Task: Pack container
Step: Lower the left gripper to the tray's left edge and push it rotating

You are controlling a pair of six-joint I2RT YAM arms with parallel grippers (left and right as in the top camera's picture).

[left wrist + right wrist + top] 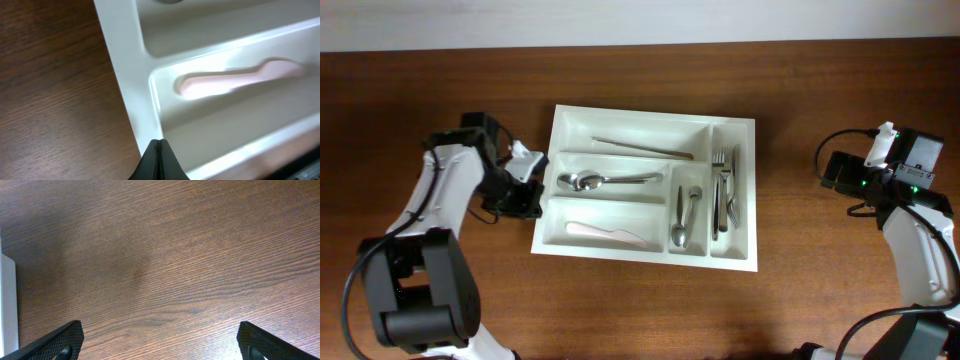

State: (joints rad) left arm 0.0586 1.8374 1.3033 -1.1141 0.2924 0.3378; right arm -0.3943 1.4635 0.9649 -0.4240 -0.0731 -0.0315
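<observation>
Sitting mid-table, white five-compartment container [640, 112] with cutlery [610, 180]; left gripper [159, 146] closed over its rim, right gripper [160, 342] spread wide, fingertips cropped

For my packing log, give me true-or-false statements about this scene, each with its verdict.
1. The forks lie in the tray's rightmost compartment. True.
2. The right gripper is shut. False: its fingers stand wide apart above the table.
3. The left gripper is shut at the tray's left rim. True.
4. The pale utensil lies in the top compartment. False: it lies in the bottom long one.
</observation>
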